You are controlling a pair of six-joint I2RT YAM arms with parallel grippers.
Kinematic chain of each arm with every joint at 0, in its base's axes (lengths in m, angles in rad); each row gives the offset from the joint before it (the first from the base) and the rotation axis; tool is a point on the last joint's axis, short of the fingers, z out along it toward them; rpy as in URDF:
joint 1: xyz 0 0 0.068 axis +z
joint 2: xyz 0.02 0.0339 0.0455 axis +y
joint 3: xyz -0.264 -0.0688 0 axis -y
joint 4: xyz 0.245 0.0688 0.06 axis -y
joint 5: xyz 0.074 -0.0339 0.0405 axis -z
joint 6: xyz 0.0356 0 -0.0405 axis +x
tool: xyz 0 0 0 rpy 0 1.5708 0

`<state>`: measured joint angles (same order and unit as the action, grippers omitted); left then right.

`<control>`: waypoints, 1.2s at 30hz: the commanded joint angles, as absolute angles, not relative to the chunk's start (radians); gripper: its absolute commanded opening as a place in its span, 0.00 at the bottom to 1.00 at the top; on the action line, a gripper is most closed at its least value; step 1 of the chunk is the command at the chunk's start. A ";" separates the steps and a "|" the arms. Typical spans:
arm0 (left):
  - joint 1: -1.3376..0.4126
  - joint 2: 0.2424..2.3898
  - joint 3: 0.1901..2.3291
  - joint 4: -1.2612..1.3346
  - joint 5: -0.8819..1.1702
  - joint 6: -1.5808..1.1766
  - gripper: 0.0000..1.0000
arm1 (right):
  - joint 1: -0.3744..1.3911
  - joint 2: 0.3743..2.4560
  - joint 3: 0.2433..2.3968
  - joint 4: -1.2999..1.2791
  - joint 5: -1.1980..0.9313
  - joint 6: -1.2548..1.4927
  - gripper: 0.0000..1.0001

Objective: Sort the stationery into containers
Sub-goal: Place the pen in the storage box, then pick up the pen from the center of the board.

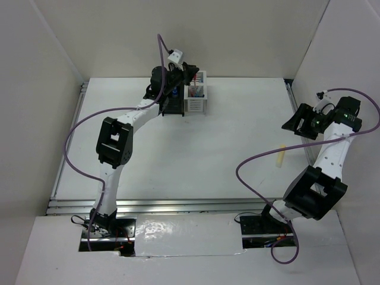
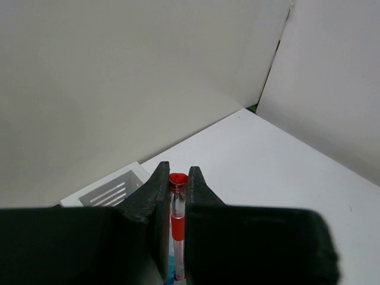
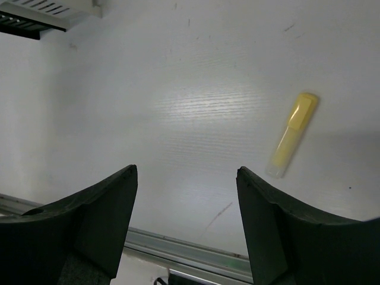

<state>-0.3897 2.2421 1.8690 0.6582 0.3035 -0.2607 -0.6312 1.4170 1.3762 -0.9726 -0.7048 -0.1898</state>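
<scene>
The left gripper (image 2: 178,176) is pinched almost closed on a thin red pen (image 2: 177,227). The pen stands upright between the two fingers, its red cap just clearing the tips. Seen from above, the left arm stretches to the far side of the table (image 1: 196,148), with the hand right over the joined boxes: the white box (image 1: 196,105) on the right, the black box (image 1: 172,108) on the left. Which box the pen hangs over is hard to tell. Other pens (image 1: 196,90) poke up from the white one. Over on the right, the right gripper (image 3: 187,178) hangs wide open, holding nothing. A yellow marker (image 3: 292,134) lies flat on the table near it, well apart from the boxes.
</scene>
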 commanded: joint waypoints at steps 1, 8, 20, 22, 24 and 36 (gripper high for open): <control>-0.397 2.258 1.868 0.729 0.302 -0.226 0.21 | -0.637 1.408 1.427 -1.017 -0.638 -0.239 0.74; -0.402 2.238 1.864 0.693 0.293 -0.199 0.53 | -0.624 1.445 1.425 -1.031 -0.548 -0.281 0.73; -0.410 2.040 1.819 0.609 0.365 -0.137 0.71 | -0.434 1.440 1.309 -0.957 -0.269 -0.287 0.69; -0.410 1.982 1.784 0.592 0.380 -0.123 0.71 | -0.414 1.424 1.278 -0.917 -0.213 -0.238 0.69; -0.410 1.939 1.755 0.580 0.396 -0.120 0.72 | -0.381 1.413 1.243 -0.884 -0.175 -0.151 0.71; -0.410 1.706 1.588 0.488 0.468 -0.100 0.76 | -0.210 1.364 1.000 -0.716 0.294 0.109 0.74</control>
<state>-0.4049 1.7390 1.6039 0.5087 0.4282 -0.1249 -0.2199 1.3895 1.0187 -0.8143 0.1486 0.0223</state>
